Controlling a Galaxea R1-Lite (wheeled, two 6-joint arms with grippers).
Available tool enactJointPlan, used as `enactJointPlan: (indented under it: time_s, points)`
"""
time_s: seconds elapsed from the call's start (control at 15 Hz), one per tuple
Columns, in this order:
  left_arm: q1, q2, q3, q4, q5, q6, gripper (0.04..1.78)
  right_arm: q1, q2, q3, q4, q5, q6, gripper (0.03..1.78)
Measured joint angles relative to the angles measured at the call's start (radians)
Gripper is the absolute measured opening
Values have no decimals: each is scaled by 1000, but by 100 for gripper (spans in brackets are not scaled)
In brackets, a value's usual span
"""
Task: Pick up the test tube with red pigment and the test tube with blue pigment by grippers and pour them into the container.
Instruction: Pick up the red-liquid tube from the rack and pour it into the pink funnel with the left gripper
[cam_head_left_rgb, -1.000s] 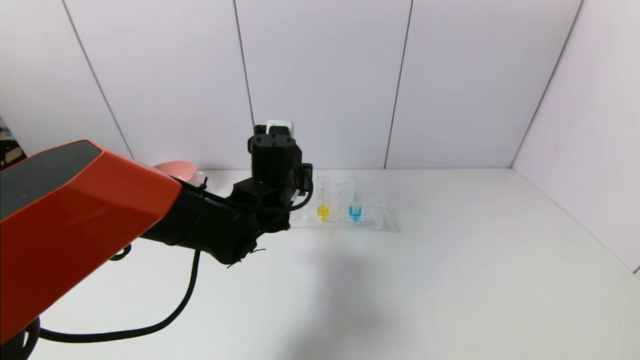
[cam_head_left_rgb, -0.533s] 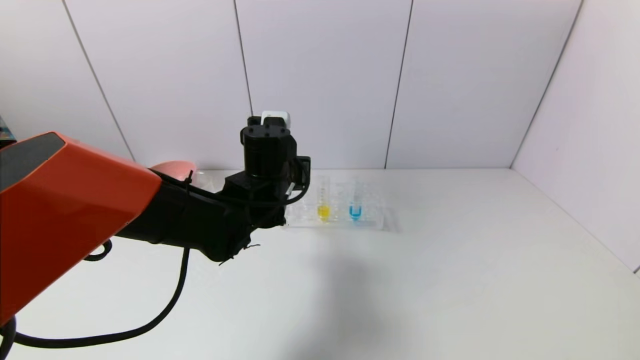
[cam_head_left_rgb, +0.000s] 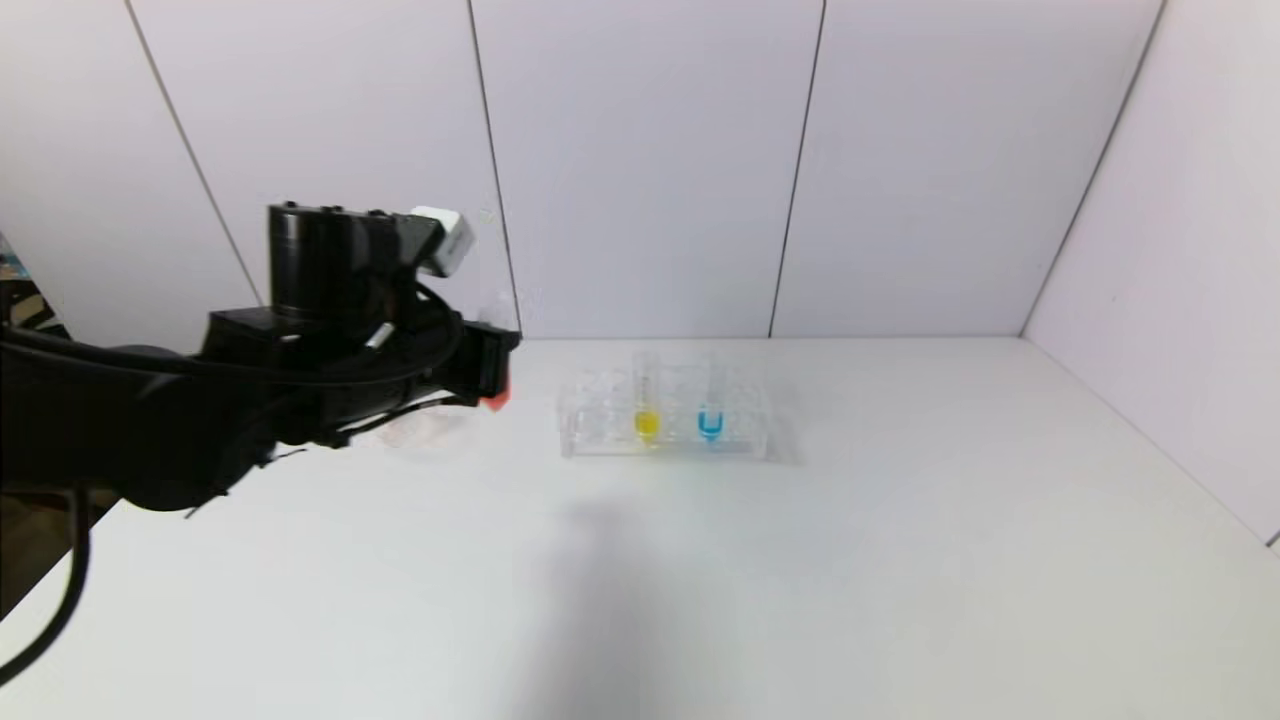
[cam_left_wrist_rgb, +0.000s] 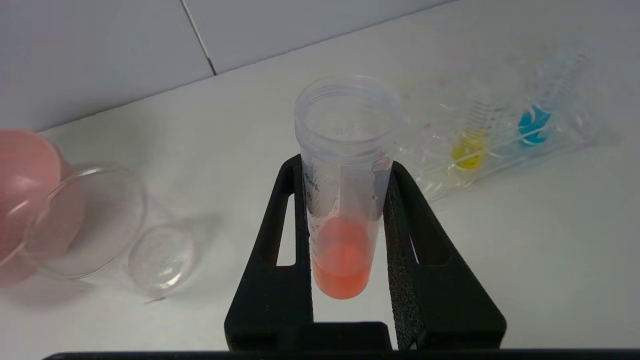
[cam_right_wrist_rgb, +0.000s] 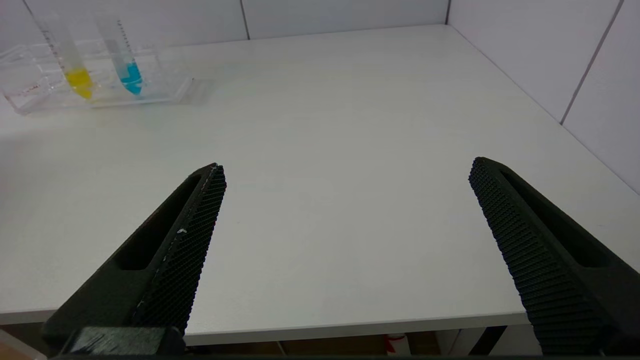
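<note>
above the table (cam_head_left_rgb: 700, 560) left of the rack (cam_head_left_rgb: 664, 425), your left gripper (cam_left_wrist_rgb: 345, 235) clamps the red tube (cam_left_wrist_rgb: 344, 200); your right gripper (cam_right_wrist_rgb: 345, 200) gapes wide.

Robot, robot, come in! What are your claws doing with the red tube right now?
Left gripper shut on red tube, lifted, near beaker. Right gripper open, parked. Blue tube in rack. Nothing blocking.

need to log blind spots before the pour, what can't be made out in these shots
- Head view: the beaker is mostly hidden behind the left arm; only a faint clear patch shows.
- Head view: the red test tube shows only as a red tip at the left gripper.
- Head view: the right gripper is out of frame.
- Left wrist view: the pink bowl is cut off by the picture's edge.
- Left wrist view: the tube rack is blurred.
</note>
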Motion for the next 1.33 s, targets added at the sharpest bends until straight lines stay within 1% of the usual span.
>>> enactJointPlan:
  time_s: [0.13, 0.27, 0.53, 0.67, 0.73, 0.8, 0.93, 1.13, 1.33]
  points:
    - [140, -59, 42, 21, -174, 73, 44, 0, 0, 0, 0, 0, 0, 177]
    - [276, -95, 67, 28, -340, 106, 44, 0, 0, 0, 0, 0, 0, 177]
    - [553, -116, 80, 46, -708, 194, 44, 0, 0, 0, 0, 0, 0, 177]
    - [660, -85, 49, 56, -868, 269, 44, 0, 0, 0, 0, 0, 0, 177]
    - [696, -62, 16, 71, -928, 298, 44, 0, 0, 0, 0, 0, 0, 177]
    - [721, -34, -27, 99, -977, 323, 44, 0, 0, 0, 0, 0, 0, 177]
    - [742, 22, -121, 177, -1017, 374, 44, 0, 0, 0, 0, 0, 0, 177]
    - [719, 107, -283, 323, -1022, 428, 44, 0, 0, 0, 0, 0, 0, 177]
    - [675, 183, -456, 486, -985, 499, 44, 0, 0, 0, 0, 0, 0, 177]
